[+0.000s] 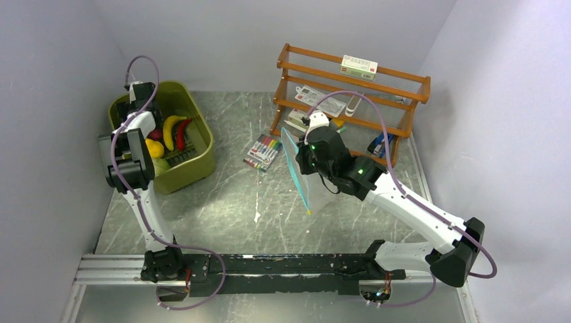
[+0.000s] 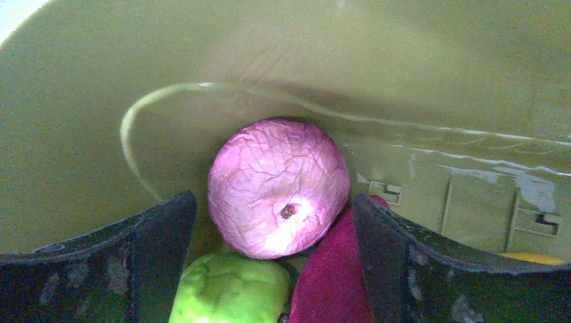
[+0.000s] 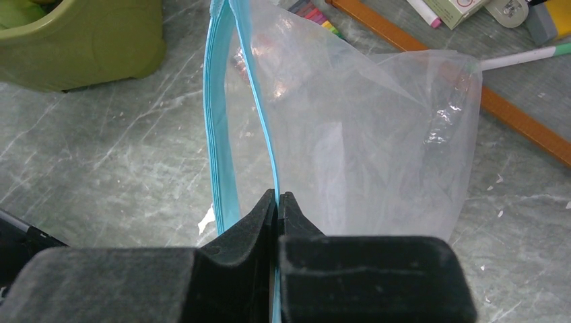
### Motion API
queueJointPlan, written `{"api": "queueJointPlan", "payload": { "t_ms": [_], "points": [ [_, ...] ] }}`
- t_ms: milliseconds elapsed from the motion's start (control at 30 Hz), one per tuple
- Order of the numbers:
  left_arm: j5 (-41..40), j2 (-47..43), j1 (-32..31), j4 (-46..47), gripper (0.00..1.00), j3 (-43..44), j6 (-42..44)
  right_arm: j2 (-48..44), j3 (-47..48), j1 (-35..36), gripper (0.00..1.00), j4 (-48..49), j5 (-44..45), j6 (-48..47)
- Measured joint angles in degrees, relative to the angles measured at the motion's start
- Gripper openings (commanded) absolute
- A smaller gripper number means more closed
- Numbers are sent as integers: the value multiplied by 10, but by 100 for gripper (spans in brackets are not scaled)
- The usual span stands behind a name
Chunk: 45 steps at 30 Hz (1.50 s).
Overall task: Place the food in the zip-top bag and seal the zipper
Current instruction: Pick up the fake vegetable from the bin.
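At ten o'clock the left gripper [image 2: 273, 205] gapes astride the purple-red piece [image 2: 269, 158] in the tub [image 1: 196, 168], the right gripper [image 3: 277, 198] pinching the zipper [image 3: 219, 134] mid-table.

Olive-green tub [image 1: 192, 176]; inside it, veined purple-pink ball [image 2: 278, 196], pale green piece [image 2: 229, 289], yellow banana [image 1: 171, 128], red chili [image 1: 182, 134]. Clear zip-top bag [image 3: 377, 134], teal-blue zipper [image 3: 219, 134].

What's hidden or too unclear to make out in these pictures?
Top view: the arm hides the left gripper inside the tub.
Left wrist view: green piece cut off by the bottom edge.
Right wrist view: right gripper hides part of the zipper.
Top view: box label too small.
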Motion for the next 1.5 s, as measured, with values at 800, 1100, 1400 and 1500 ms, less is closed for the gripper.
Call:
{"api": "queueJointPlan", "payload": {
  "t_ms": [800, 1100, 1400, 1500],
  "points": [
    [-16, 15, 0, 8, 45, 6, -3, -9, -6, 0, 0, 0, 2, -1],
    [7, -25, -1, -1, 43, -4, -5, -9, -6, 0, 0, 0, 2, 0],
    [60, -93, -12, -46, 41, -7, -37, -9, -16, 0, 0, 1, 0, 6],
    [77, -120, -19, -69, 41, -7, -50, -9, -16, 0, 0, 1, -1, 8]
  ]
}}
